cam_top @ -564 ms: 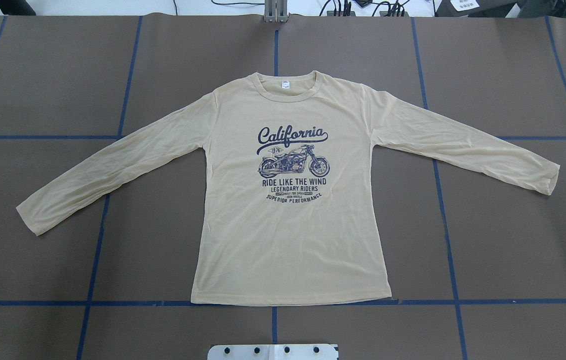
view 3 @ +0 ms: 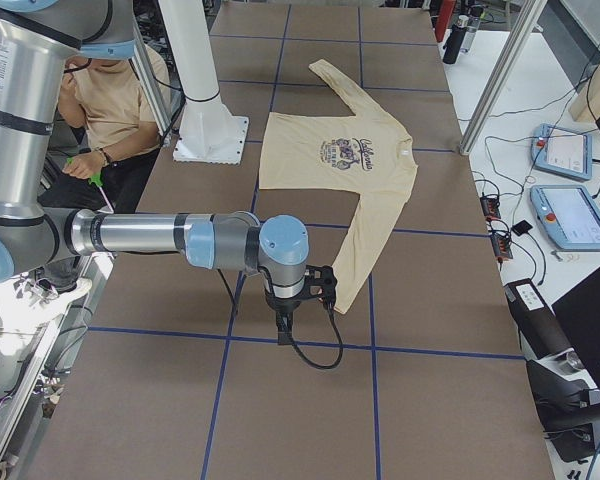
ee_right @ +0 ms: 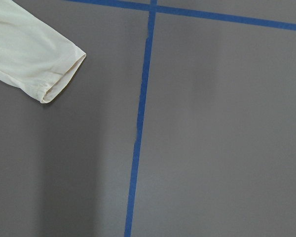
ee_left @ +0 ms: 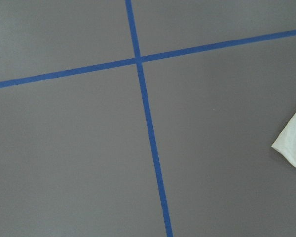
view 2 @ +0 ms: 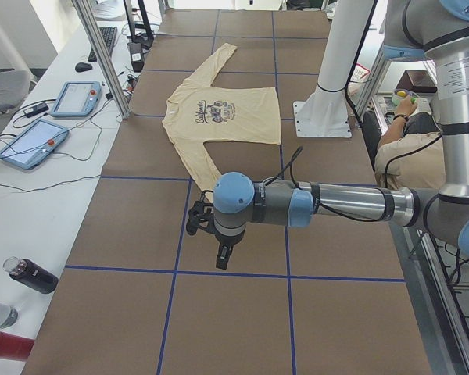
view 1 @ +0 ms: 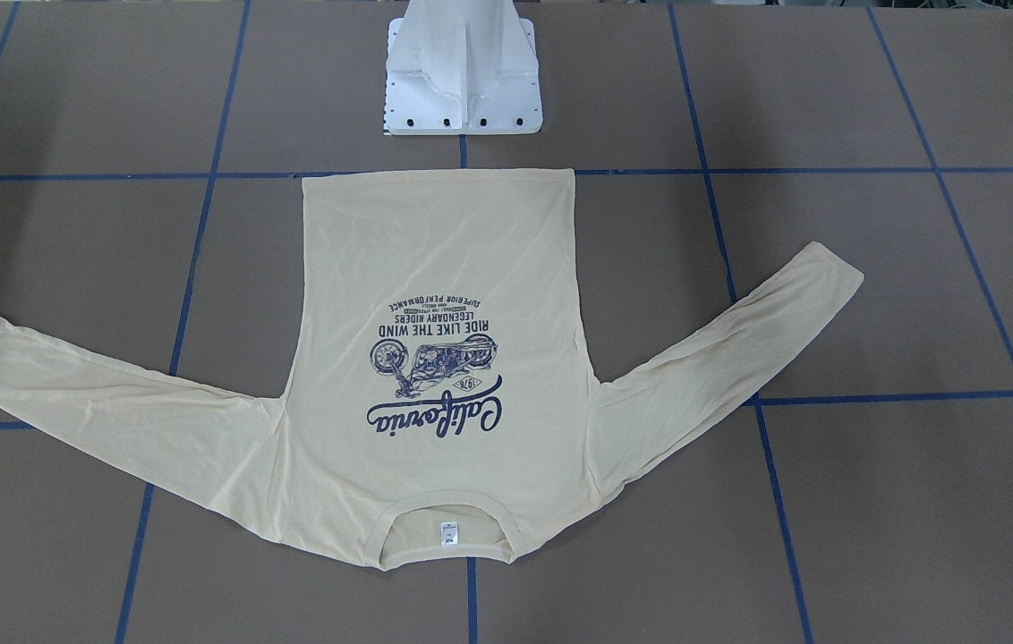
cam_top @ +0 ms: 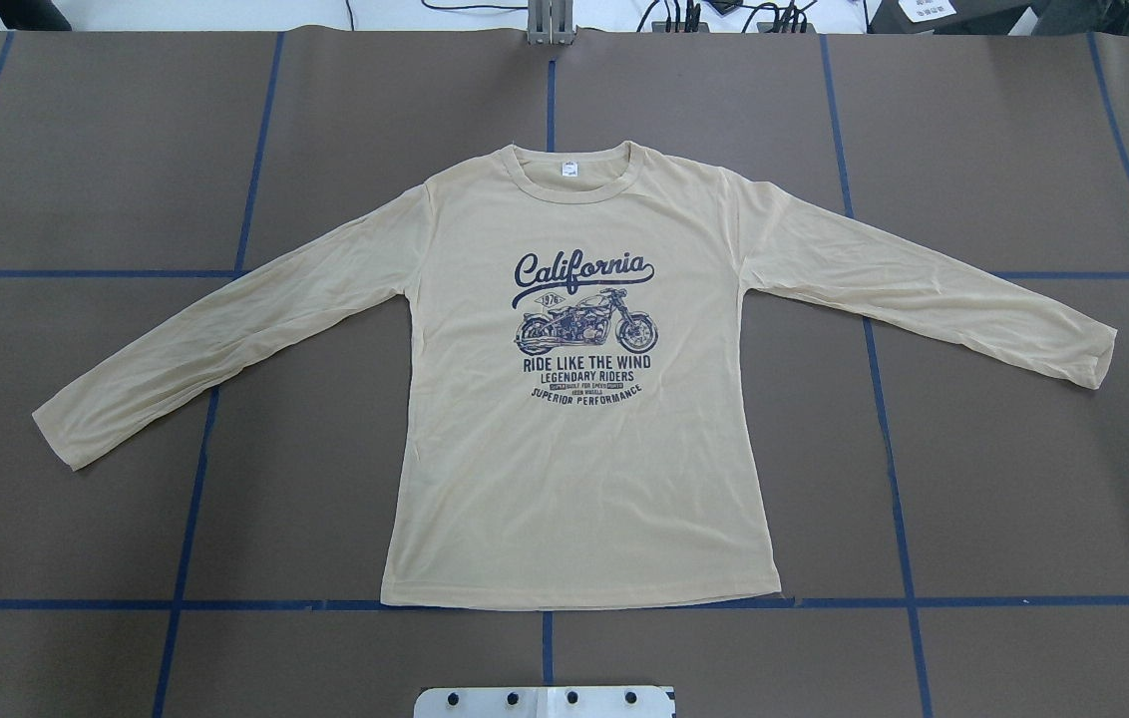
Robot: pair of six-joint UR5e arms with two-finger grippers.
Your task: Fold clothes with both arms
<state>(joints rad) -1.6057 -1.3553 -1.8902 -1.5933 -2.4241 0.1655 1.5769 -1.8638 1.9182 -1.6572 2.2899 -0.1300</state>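
Observation:
The pale cream long-sleeved T-shirt (cam_top: pixel 574 469) lies flat on the brown table with its navy "California" print facing up and both sleeves spread outward; it also shows as the T-shirt (view 1: pixel 435 241). My left arm (view 2: pixel 328 205) reaches out high over the table, and its gripper (view 2: pixel 223 254) hangs just past the near sleeve's cuff (ee_left: pixel 293 148). My right arm (view 3: pixel 150 232) does the same at the other end, its gripper (view 3: pixel 283 325) beside the other cuff (ee_right: pixel 34 54). I cannot tell whether either gripper is open or shut. Neither touches the cloth.
The white pedestal base (view 1: pixel 462 80) stands just behind the shirt's hem. Blue tape lines (cam_top: pixel 190 499) grid the table. A seated person (view 3: pixel 100 110) is behind the robot. Control tablets (view 2: pixel 31 144) and bottles (view 2: pixel 31 275) sit on the side bench.

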